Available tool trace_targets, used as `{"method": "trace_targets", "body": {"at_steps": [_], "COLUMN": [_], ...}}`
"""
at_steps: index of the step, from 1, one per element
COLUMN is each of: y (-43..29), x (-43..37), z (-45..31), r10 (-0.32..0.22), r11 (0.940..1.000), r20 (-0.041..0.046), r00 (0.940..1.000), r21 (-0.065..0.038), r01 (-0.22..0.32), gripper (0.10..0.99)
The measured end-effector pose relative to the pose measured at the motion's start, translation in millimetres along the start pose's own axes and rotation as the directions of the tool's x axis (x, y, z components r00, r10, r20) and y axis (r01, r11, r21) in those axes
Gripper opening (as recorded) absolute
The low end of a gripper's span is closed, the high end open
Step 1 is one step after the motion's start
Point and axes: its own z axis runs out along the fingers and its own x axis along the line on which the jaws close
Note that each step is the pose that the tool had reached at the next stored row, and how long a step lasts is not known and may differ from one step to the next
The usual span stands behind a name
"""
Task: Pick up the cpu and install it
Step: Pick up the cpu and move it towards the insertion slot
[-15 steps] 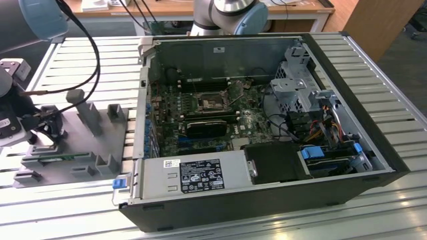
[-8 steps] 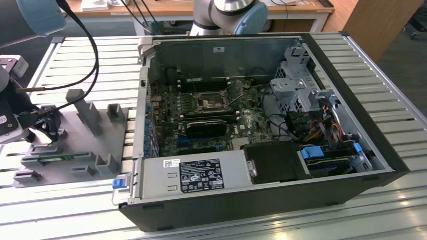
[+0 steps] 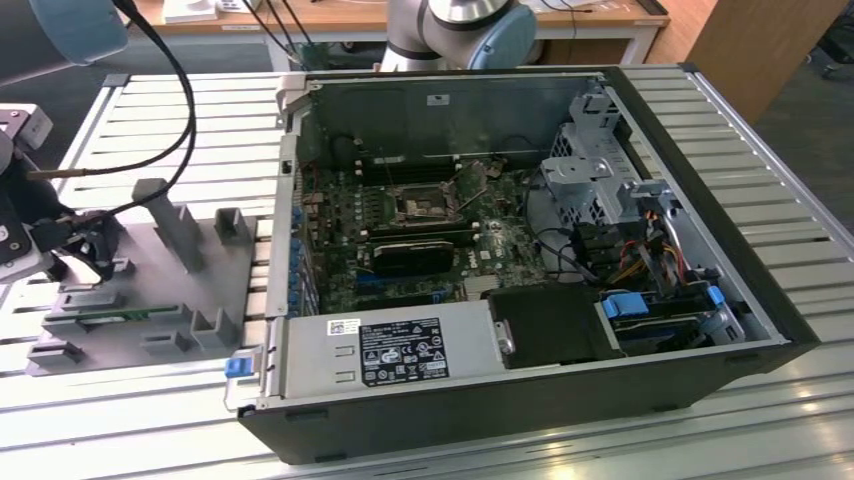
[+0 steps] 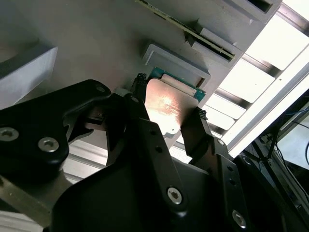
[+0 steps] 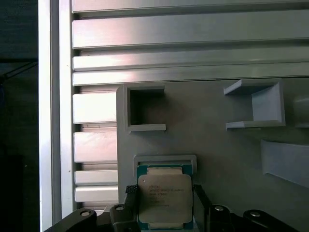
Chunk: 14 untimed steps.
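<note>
The hand [image 4: 169,96] straddles the cpu [image 5: 165,195], fingers [image 5: 131,194] set against two opposite edges. It appears to pinch the chip by its rim, leaving the top bare. The cpu lies in its pocket on the grey fixture [image 5: 217,140] — not in the case [image 3: 534,230].

A slatted aluminium table [image 3: 801,200] is seen brightly lit along its ribs, with a wooden desk [image 3: 601,18] and a wooden panel [image 3: 747,50] set behind it on a dark floor [image 3: 830,110].
</note>
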Motion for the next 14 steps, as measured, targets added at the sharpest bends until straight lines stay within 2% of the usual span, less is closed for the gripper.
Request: {"method": "trace_targets", "body": {"at_steps": [4,8,14], "y": [0.2,0.5,0.7], "x": [0.1,0.1,0.2], "z": [-3.7,-8.2,-11.4], "r10": [0.000,0.000,0.000], "r11": [1.0000,0.9999,0.9999], "r20": [-0.0009,-0.0016,-0.0016], "r00": [1.0000,1.0000,1.0000], "r21": [-0.004,-0.015,-0.015], "r01": [0.000,0.000,0.000], "gripper": [0.541,0.541,0.541]}}
